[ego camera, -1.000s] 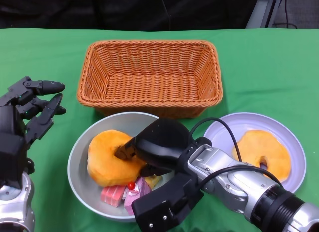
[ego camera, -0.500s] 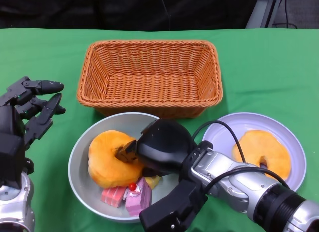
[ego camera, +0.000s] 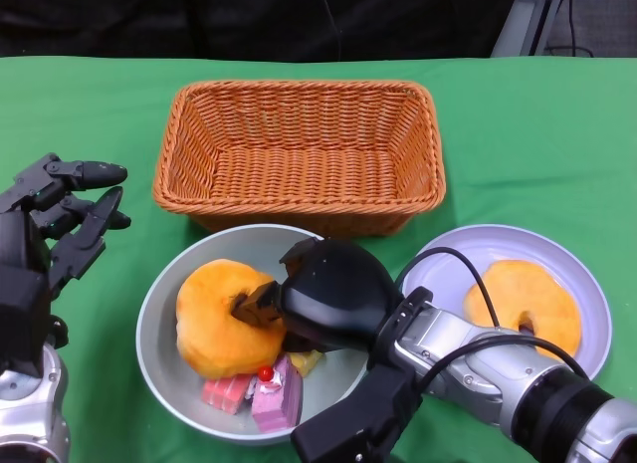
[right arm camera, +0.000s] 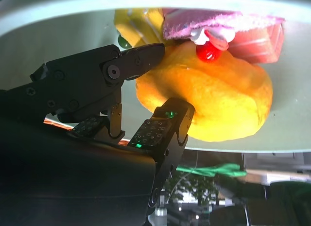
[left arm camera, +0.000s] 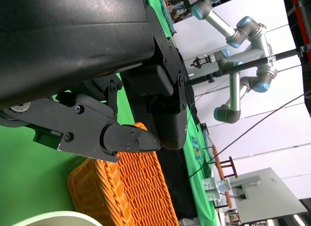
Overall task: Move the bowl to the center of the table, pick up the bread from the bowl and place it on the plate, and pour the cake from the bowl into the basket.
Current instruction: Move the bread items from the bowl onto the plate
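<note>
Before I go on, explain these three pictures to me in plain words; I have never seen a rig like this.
This is a humanoid robot at a green table, working with two black mechanical hands. The wide picture is from a camera on its head, looking down. The other two are from cameras at its wrists, so they look tilted. On the table stand a wicker basket, a grey bowl and a pale plate with one ring-shaped bread on it. The bowl holds another bread and pink cake pieces. The right hand is in the bowl with its fingers against that bread; whether it grips it I cannot tell. The left hand hovers closed beside the bowl, holding nothing.
</note>
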### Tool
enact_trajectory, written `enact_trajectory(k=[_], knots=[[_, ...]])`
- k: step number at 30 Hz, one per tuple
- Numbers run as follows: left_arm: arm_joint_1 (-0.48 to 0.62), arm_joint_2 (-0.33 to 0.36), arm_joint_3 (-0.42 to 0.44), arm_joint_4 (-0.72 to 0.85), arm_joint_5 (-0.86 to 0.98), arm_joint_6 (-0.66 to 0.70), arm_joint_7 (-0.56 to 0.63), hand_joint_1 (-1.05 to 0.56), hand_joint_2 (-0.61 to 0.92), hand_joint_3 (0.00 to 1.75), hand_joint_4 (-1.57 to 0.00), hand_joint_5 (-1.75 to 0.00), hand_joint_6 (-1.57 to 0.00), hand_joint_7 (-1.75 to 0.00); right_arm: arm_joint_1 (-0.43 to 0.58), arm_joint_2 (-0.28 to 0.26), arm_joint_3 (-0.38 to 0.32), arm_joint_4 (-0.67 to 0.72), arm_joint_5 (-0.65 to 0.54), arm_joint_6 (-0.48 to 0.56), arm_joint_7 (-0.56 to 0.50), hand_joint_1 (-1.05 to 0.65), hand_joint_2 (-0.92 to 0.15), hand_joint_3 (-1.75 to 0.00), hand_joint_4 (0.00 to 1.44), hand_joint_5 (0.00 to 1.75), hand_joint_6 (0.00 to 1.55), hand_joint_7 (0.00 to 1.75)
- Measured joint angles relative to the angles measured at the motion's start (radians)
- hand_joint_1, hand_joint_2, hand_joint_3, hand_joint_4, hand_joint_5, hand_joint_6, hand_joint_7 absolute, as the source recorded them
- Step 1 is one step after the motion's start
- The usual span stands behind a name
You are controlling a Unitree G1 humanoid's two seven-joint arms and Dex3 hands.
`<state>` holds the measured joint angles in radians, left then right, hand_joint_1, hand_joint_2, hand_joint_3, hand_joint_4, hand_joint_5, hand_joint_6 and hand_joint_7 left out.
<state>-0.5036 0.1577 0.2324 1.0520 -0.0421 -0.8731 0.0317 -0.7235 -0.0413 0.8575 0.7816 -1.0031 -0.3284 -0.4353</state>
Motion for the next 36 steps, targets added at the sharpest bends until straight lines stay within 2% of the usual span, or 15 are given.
enact_trajectory(k=[5,9,12,16,23,29,33,36], knots=[[0.0,0.0,0.001,0.008,-0.003,0.0,-0.001,-0.2,0.92,0.28,-0.88,-1.17,-0.87,-0.83,0.017,-0.019,-0.022,-0.019,0.03,-0.035,0.005,-0.33,-0.89,0.0,0.89,0.74,1.15,0.0],[0.0,0.0,0.001,0.009,-0.004,0.0,-0.013,-0.2,0.92,0.27,-0.88,-1.17,-0.87,-0.82,0.032,-0.033,-0.045,-0.047,0.048,-0.061,0.014,-0.31,-0.91,-0.01,0.9,0.74,1.15,0.01],[-0.001,0.001,0.002,0.011,-0.003,0.0,-0.013,-0.21,0.92,0.27,-0.89,-1.17,-0.87,-0.82,0.044,-0.044,-0.061,-0.066,0.062,-0.08,0.02,-0.3,-0.92,-0.03,0.86,0.95,1.18,0.02],[-0.001,0.001,0.002,0.011,-0.003,0.0,-0.013,-0.21,0.92,0.28,-0.89,-1.17,-0.88,-0.82,0.067,-0.058,-0.087,-0.091,0.069,-0.105,0.009,-0.29,-0.92,-0.08,0.81,1.07,1.19,0.02],[-0.001,0.003,0.002,0.011,0.001,0.0,-0.013,-0.18,0.92,0.3,-0.89,-1.17,-0.87,-0.81,0.08,-0.084,-0.114,-0.132,0.077,-0.138,0.004,-0.25,-0.91,-0.01,0.75,1.29,1.25,0.06],[-0.001,0.005,0.003,0.012,0.003,0.0,-0.013,-0.18,0.92,0.3,-0.88,-1.16,-0.87,-0.81,0.086,-0.096,-0.136,-0.137,0.081,-0.169,-0.003,-0.23,-0.88,0.0,0.71,1.4,1.25,0.11],[-0.001,0.006,0.005,0.019,0.003,0.0,-0.013,-0.2,0.92,0.28,-0.88,-1.16,-0.87,-0.8,0.093,-0.1,-0.155,-0.152,0.081,-0.183,-0.02,-0.26,-0.88,0.0,0.74,1.36,1.23,0.12],[-0.001,0.007,0.006,0.023,0.003,0.0,-0.013,-0.19,0.92,0.27,-0.88,-1.16,-0.87,-0.8,0.101,-0.11,-0.169,-0.18,0.08,-0.182,-0.024,-0.25,-0.87,0.0,0.73,1.4,1.23,0.15]])
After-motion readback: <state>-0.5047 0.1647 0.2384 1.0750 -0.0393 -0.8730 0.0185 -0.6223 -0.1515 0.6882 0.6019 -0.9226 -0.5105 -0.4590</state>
